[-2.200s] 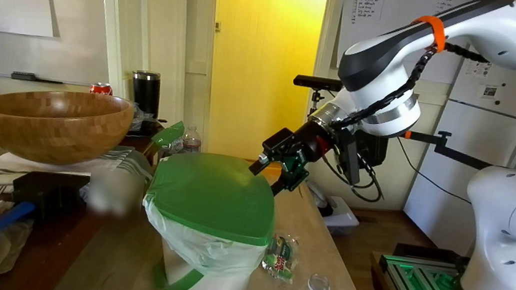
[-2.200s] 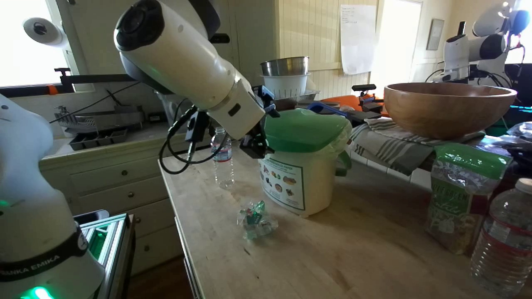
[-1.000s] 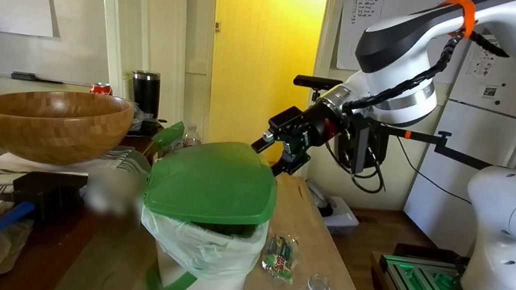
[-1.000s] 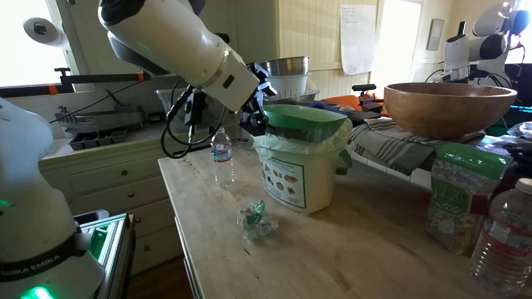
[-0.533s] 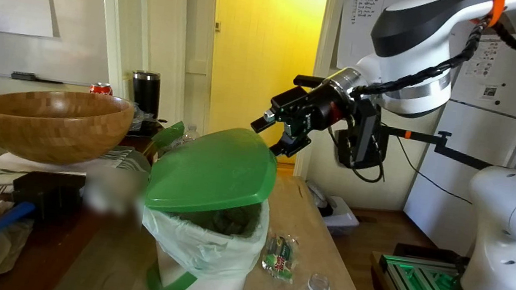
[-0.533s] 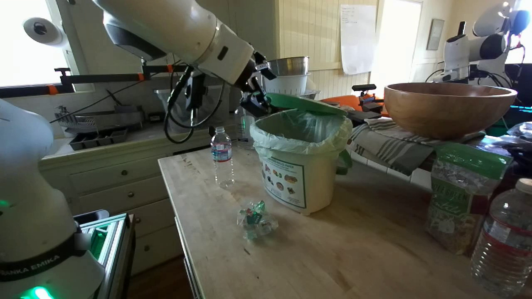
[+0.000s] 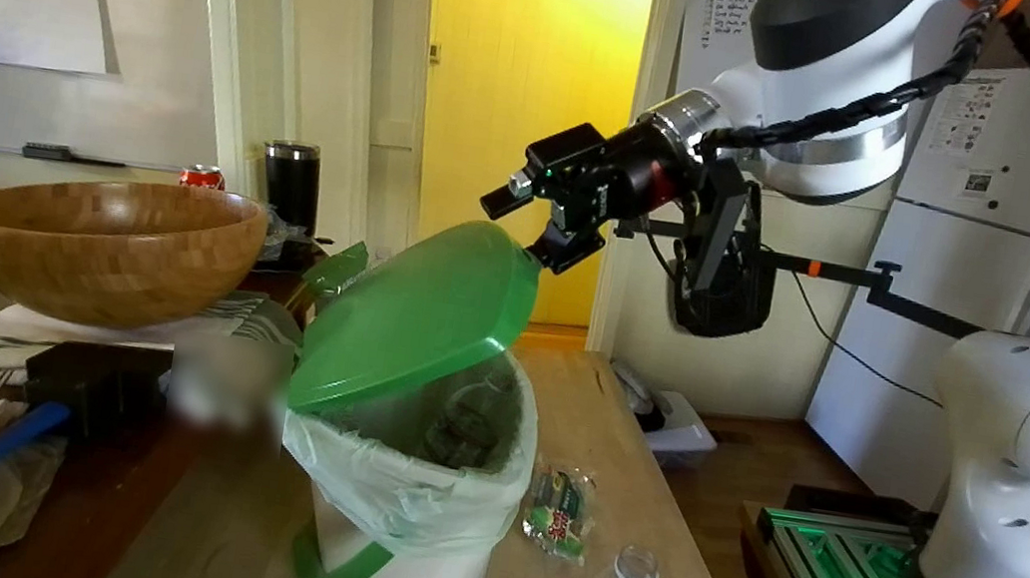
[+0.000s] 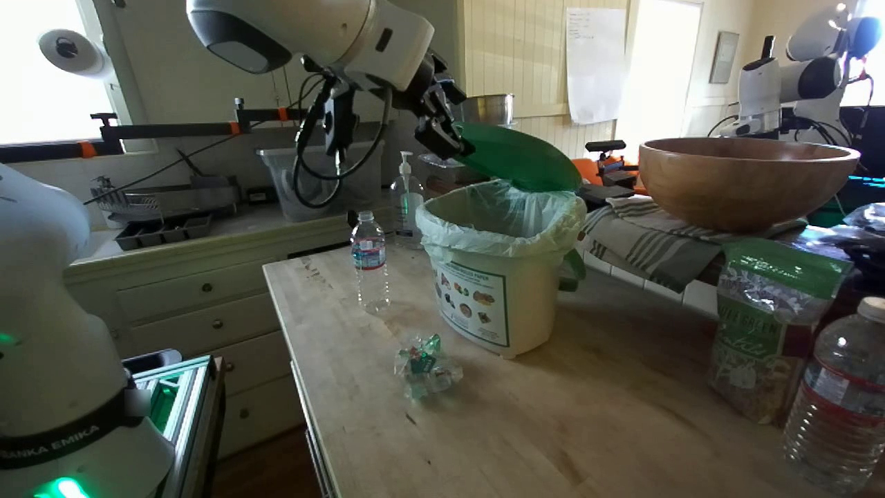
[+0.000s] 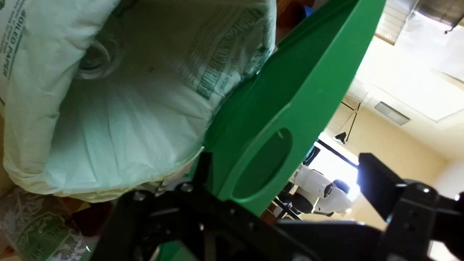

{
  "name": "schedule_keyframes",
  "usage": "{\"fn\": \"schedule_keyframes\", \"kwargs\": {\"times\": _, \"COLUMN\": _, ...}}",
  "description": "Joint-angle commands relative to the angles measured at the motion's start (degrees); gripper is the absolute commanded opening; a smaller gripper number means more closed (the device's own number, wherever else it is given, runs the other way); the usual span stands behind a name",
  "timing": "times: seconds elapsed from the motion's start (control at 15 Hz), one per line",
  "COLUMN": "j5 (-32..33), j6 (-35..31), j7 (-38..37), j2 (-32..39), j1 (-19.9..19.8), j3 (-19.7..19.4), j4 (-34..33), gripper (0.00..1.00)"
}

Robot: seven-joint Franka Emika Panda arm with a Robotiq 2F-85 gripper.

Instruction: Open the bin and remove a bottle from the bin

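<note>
Wrist view: claw [image 9: 286,161] spread wide, gripping nothing | green hinged lid [image 9: 275,87] tilted up, edge between fingers [image 9: 377,181] | clear plastic bottle [image 7: 464,425] inside white lined bin [image 8: 531,297], below claw | judged progress: bin partly opened; full opening, bottle grasp and removal outstanding

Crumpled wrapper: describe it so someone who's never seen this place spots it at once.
In an exterior view, find the pale wooden table, then the white bin on it. The wrapper lies on the table, left of the bin's foot in that picture. Unlike the tall, green-topped bag at right, it is a low clump of clear plastic with green patches.
</note>
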State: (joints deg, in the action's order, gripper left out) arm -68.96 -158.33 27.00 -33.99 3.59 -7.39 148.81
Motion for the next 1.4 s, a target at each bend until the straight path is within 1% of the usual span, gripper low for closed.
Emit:
{"fn": "schedule_keyframes", "kwargs": {"times": 0.0, "j5": 2.1, "j6": -0.6, "j7": -1.4, "j2": 2.8, "j1": -0.3, "j3": 1.7, "j4": -2.8, "gripper": 1.0}}
{"fn": "schedule_keyframes", "kwargs": {"times": 0.47, "j5": 4.9, "j6": -0.8, "j7": -0.4, "j2": 7.6, "j1": -0.2, "j3": 3.3, "j4": -8.9, "gripper": 1.0}}
{"fn": "schedule_keyframes", "kwargs": {"times": 1.33, "j5": 5.2, "j6": -1.3, "j7": 2.1, "j2": 15.4, "j1": 0.5, "j3": 5.8, "j4": -18.6, "gripper": 1.0}}
